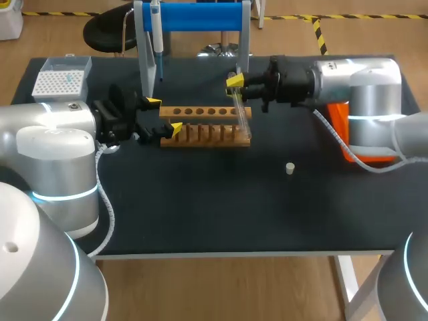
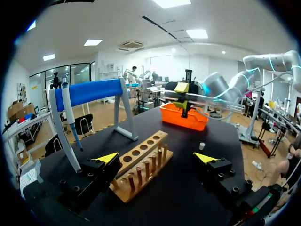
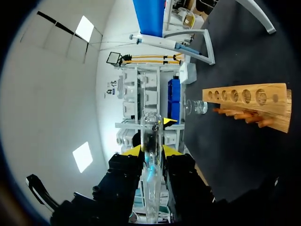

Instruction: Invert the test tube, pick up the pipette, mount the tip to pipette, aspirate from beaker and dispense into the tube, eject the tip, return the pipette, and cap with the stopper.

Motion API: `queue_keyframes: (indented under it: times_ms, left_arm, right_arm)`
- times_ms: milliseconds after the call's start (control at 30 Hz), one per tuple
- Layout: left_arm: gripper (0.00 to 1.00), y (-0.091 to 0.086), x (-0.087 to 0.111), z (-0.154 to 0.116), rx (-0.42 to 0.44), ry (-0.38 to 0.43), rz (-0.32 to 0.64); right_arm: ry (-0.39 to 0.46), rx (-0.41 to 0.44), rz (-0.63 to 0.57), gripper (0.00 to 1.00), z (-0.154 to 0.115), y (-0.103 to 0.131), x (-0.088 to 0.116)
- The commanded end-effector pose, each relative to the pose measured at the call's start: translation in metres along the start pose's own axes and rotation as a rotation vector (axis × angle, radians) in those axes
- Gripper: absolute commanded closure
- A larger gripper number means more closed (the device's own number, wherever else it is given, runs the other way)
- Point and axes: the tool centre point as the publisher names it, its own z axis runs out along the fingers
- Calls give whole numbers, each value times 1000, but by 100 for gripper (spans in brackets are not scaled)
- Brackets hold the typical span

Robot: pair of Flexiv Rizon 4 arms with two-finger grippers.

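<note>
The right tool (image 1: 235,81) grips the test tube (image 1: 243,118) at the right end of the rack (image 1: 200,112), so the inverting step seems in hand; the left tool (image 1: 165,115) stands open at the rack's left end; next likely needs the tube seated mouth-up in a rack hole.

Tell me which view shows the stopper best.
Head view: the stopper stands alone on the table, unobstructed. Left wrist view shows it too, but small and distant. Right wrist view doesn't show it.
</note>
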Motion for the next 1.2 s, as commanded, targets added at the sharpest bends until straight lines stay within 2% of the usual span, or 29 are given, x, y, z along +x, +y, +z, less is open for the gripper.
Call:
queue_keyframes:
  times_ms: [33,867,900,933,967,1000,1033,1067,1200]
  left_arm:
    - [0,-1,-1,0,-2,2,-1]
    - [0,-1,-1,0,-2,2,-1]
    - [0,-2,-8,0,45,-42,118]
    - [0,-7,-10,-1,194,-28,215]
    - [0,-10,-10,-2,284,-13,264]
    - [0,-16,-10,-5,358,-28,415]
    - [0,-23,-5,-10,435,-52,609]
    - [0,-26,0,-16,548,-36,787]
    - [0,-26,0,-16,548,-36,787]
  right_arm:
    - [-17,9,1,100,-2,3,0]
    - [-23,-10,20,100,-3,2,1]
    - [-23,-10,20,100,-3,2,1]
    - [-23,-10,20,100,-3,2,1]
    - [-23,-10,20,100,-3,2,1]
    - [-23,-10,20,100,-3,2,1]
    - [-23,-10,20,100,-3,2,1]
    - [-23,-10,20,100,-3,2,1]
    - [-23,-10,20,100,-3,2,1]
